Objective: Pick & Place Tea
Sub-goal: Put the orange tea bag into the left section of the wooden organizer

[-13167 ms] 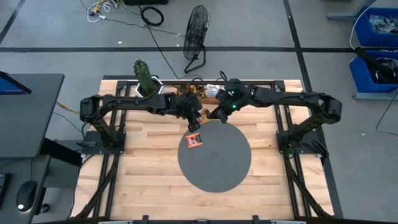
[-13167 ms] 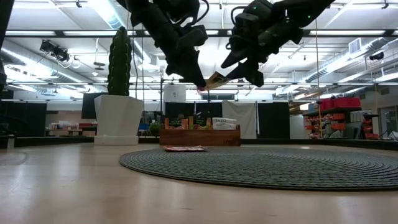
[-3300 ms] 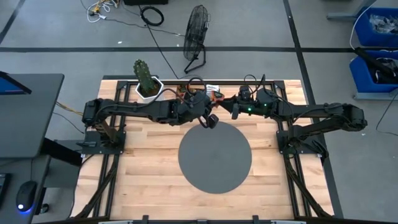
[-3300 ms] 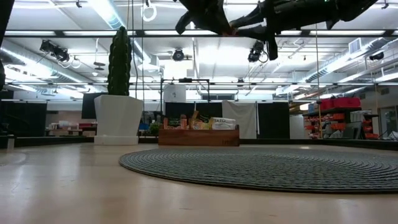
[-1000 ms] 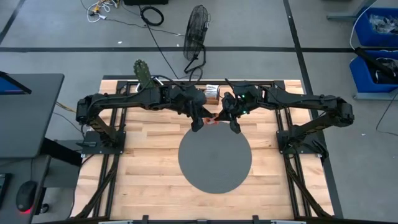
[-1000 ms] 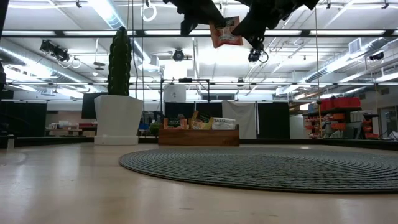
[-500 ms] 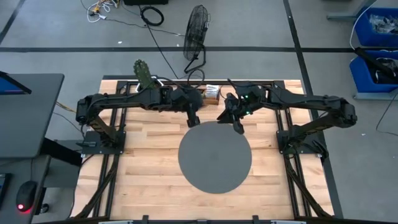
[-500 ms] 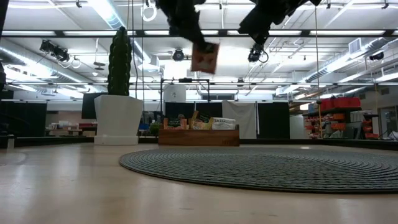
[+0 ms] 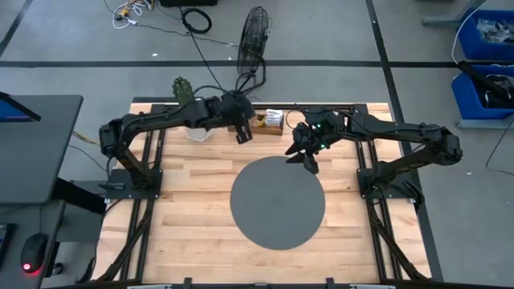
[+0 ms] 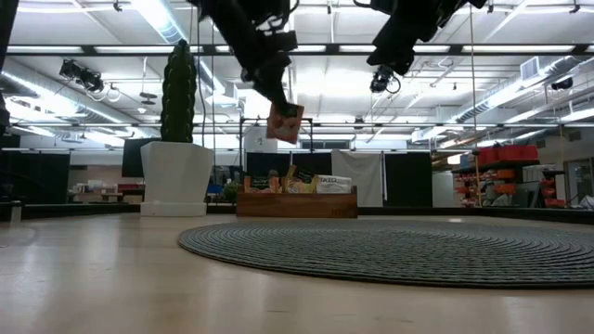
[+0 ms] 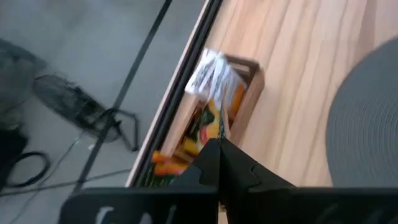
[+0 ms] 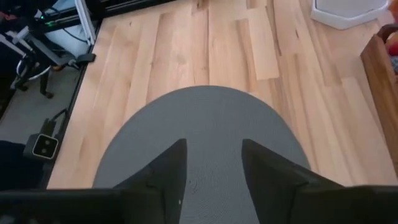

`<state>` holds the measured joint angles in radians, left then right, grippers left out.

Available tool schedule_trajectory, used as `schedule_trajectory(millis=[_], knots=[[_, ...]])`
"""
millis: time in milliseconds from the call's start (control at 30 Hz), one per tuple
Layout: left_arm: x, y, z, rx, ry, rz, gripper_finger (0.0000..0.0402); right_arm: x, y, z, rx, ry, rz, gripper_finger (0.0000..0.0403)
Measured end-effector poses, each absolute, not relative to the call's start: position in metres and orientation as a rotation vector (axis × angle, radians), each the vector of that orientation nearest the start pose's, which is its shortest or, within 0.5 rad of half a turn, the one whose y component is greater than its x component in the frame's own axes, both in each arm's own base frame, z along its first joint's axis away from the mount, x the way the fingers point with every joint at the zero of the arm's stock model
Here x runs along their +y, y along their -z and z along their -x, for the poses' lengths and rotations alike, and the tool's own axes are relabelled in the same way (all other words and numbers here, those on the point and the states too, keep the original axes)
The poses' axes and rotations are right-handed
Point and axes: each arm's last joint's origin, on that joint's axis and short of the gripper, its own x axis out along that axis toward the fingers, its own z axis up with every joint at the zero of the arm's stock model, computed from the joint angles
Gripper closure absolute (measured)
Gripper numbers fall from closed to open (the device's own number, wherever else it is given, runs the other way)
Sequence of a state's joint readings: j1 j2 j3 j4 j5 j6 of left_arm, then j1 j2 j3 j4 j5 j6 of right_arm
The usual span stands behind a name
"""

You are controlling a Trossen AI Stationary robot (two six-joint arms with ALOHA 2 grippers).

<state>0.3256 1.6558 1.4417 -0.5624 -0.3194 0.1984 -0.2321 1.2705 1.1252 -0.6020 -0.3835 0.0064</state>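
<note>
A small orange-red tea sachet (image 10: 286,124) hangs high above the table, with my left gripper (image 10: 280,106) shut on it. It hangs near the far edge, beside the wooden tray (image 9: 270,120). In the left wrist view the sachet shows edge-on (image 11: 219,124) past the shut fingers. The tray (image 11: 252,78) holds more sachets standing on edge. My right gripper (image 9: 307,163) hovers open and holds nothing above the far rim of the grey disc (image 9: 277,205); its fingers frame the disc (image 12: 205,130). My left gripper pinches the sachet's upper edge (image 10: 279,112) between its two fingers. The fingers slant downward. The sachet hangs below them, slightly tilted, clear of the table and of the tray.
A cactus in a white pot (image 10: 176,176) stands at the far left corner, close behind my left arm. The tray (image 10: 297,204) sits against the far edge, just beyond the disc (image 10: 390,246). Bare wood lies to the left, right and near side of the disc.
One second ago both grippers met at the sachet above the disc's far rim. My right gripper has let go and stayed about there. My left gripper has turned and carried the sachet down, toward the far edge and the tray.
</note>
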Motion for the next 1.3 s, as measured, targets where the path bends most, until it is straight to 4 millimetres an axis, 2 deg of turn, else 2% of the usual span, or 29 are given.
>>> schedule_trajectory(millis=[200,667,967,1300], knots=[[0.139,-0.278,-0.336,0.826,-0.479,-0.175,0.0401,-0.051,-0.316,-0.259,0.701,-0.098,-0.252,0.0247],[0.176,-0.222,-0.304,0.847,-0.574,-0.116,0.0401,-0.053,-0.320,-0.263,0.645,-0.032,-0.261,0.0248],[0.186,-0.206,-0.294,0.778,-0.556,-0.087,0.0401,-0.054,-0.323,-0.265,0.616,-0.026,-0.277,0.0247],[0.189,-0.190,-0.282,0.797,-0.532,-0.101,0.0400,-0.054,-0.325,-0.266,0.593,-0.027,-0.271,0.0247]])
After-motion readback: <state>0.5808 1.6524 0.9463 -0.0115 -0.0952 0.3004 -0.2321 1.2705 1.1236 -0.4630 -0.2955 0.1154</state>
